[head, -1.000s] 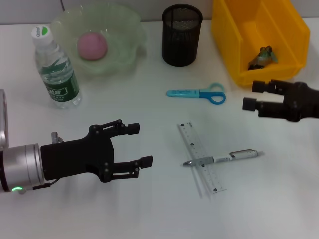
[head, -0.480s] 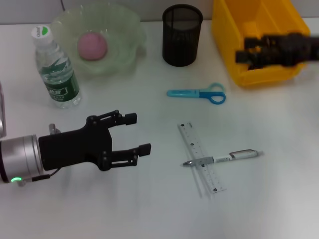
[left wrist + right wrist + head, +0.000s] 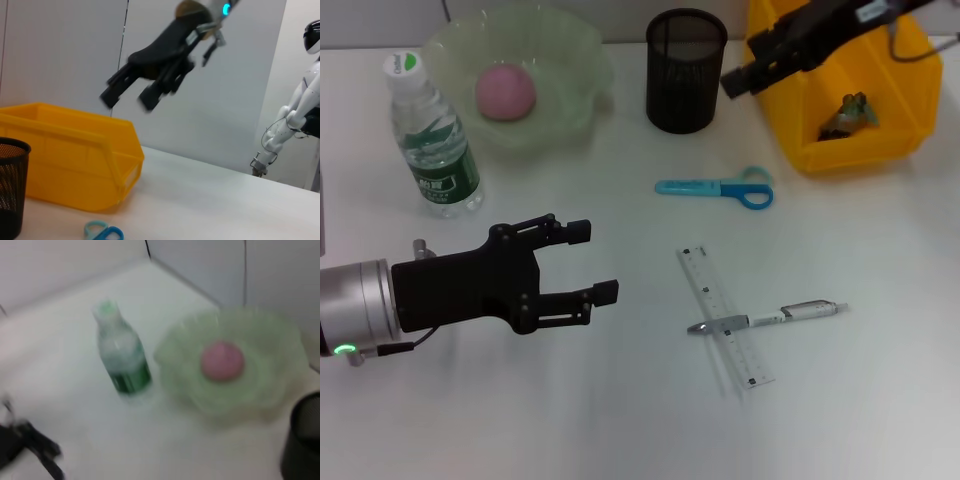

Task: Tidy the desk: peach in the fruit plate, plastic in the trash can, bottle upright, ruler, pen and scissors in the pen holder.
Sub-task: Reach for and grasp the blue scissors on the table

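Clear plastic ruler (image 3: 726, 317) lies nearest on the desk (image 3: 620, 420), the pen (image 3: 770, 317) across it, well right of the left gripper (image 3: 592, 262), whose fingers are spread and empty. Farther back lie the scissors (image 3: 714, 187). Farthest, the right gripper (image 3: 752, 62) hangs between pen holder (image 3: 685, 70) and trash can (image 3: 840, 75); its fingers are open and empty.

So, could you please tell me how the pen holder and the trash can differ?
The pen holder is a black wire-mesh cylinder; the trash can is a bright yellow rectangular plastic bin. The pen holder is much smaller than the trash can. The pen holder looks empty, while the trash can holds a crumpled scrap. Both stand upright at the desk's far edge.
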Robot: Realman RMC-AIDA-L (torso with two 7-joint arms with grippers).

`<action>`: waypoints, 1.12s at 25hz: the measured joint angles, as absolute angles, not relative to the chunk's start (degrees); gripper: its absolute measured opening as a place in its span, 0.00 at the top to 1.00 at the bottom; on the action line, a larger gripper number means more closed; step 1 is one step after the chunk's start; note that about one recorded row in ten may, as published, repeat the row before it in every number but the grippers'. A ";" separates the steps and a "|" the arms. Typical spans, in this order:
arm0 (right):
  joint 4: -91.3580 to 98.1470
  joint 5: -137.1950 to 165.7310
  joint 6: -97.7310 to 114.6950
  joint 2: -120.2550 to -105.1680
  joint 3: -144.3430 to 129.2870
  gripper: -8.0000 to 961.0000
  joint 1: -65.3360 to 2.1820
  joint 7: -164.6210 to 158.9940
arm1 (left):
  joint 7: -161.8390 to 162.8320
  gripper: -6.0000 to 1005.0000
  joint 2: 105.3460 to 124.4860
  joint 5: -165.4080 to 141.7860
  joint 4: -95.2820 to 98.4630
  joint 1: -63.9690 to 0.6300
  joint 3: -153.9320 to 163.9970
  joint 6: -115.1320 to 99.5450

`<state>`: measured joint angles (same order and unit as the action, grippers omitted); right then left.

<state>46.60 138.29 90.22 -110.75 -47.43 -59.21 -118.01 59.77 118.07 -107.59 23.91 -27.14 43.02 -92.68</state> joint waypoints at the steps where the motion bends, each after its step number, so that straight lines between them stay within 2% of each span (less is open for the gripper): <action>1: 45.79 141.34 89.30 -111.15 -48.83 0.23 -61.06 -118.33 | 59.66 0.17 118.18 -107.55 23.91 -26.98 43.01 -92.68; 4: 42.38 148.81 82.92 -113.13 -55.13 0.24 -65.10 -117.57 | 59.51 0.17 118.33 -107.41 23.73 -26.56 42.89 -92.36; 5: 42.38 148.81 82.92 -113.13 -55.13 0.24 -65.10 -117.57 | 59.70 0.17 118.33 -107.39 23.60 -26.41 42.85 -92.23; 6: 41.65 149.98 79.21 -114.45 -59.16 0.24 -65.28 -116.30 | 60.22 0.17 118.19 -107.37 23.51 -26.02 42.76 -92.13; 7: 41.65 149.98 79.21 -114.45 -59.16 0.24 -65.28 -116.30 | 60.22 0.17 118.19 -107.37 23.51 -26.02 42.76 -92.13; 8: 41.37 150.15 76.38 -115.85 -62.64 0.24 -64.82 -114.99 | 60.44 0.17 118.13 -107.37 23.53 -25.81 42.57 -92.11; 9: 41.37 150.15 76.38 -115.85 -62.64 0.24 -64.82 -114.99 | 60.64 0.17 118.07 -107.37 23.68 -25.47 42.12 -92.06; 13: 38.89 150.21 70.81 -118.44 -65.46 0.24 -63.59 -111.22 | 60.73 0.17 117.88 -107.38 23.86 -25.06 41.35 -92.02; 28: 30.97 147.68 61.20 -119.45 -67.04 0.25 -62.05 -107.67 | 60.19 0.17 117.68 -107.84 24.41 -23.48 41.65 -91.92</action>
